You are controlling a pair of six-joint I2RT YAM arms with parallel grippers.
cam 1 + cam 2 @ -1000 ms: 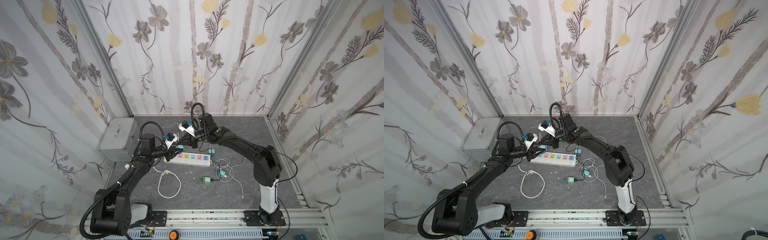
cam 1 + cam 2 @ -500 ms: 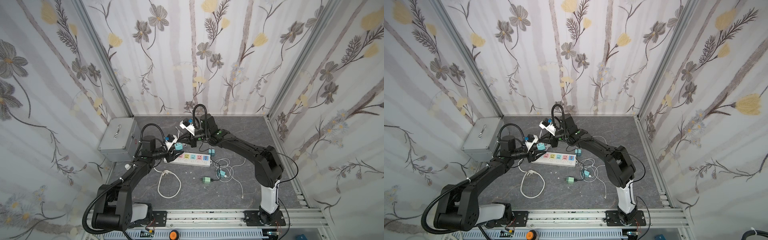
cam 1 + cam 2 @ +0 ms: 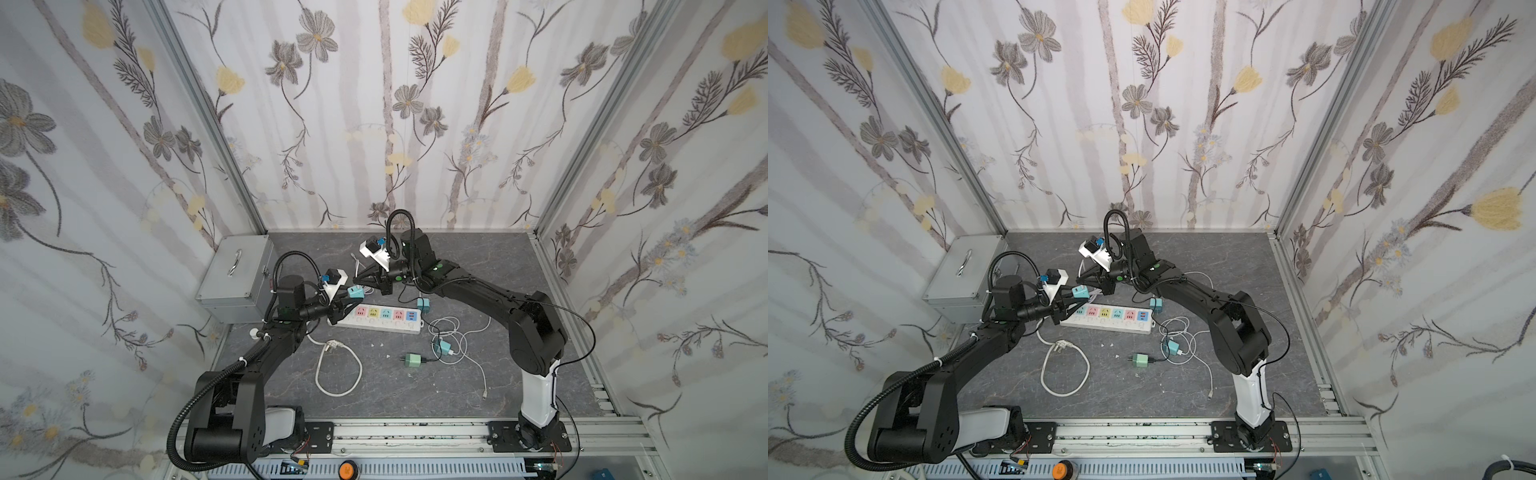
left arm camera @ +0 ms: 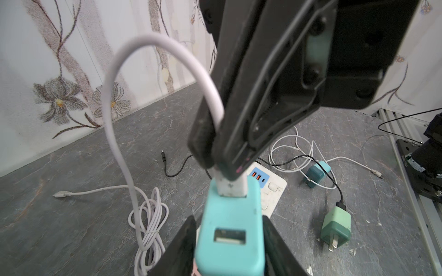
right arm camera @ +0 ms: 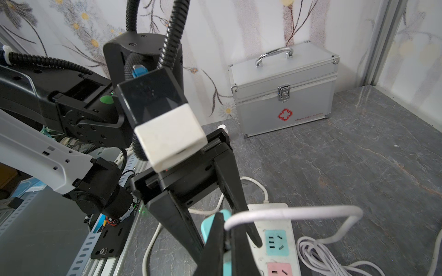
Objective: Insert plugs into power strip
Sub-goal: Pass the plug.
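Over the left end of the power strip [image 3: 376,320], left gripper [image 4: 228,217] squeezes a teal plug [image 4: 229,251] (right gripper [image 4: 215,162] pinches its white cable [image 4: 112,95], likely steadying it).

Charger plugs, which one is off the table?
The teal plug over the power strip, its white cable pinched by the right gripper; the rest lie on the table.

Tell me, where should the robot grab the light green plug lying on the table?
Probably by its cube body, coming down from above. The light green plug lies on its side on the table, prongs sticking out one end and a black cable out the other, so only the two bare flat sides between them are free to squeeze.
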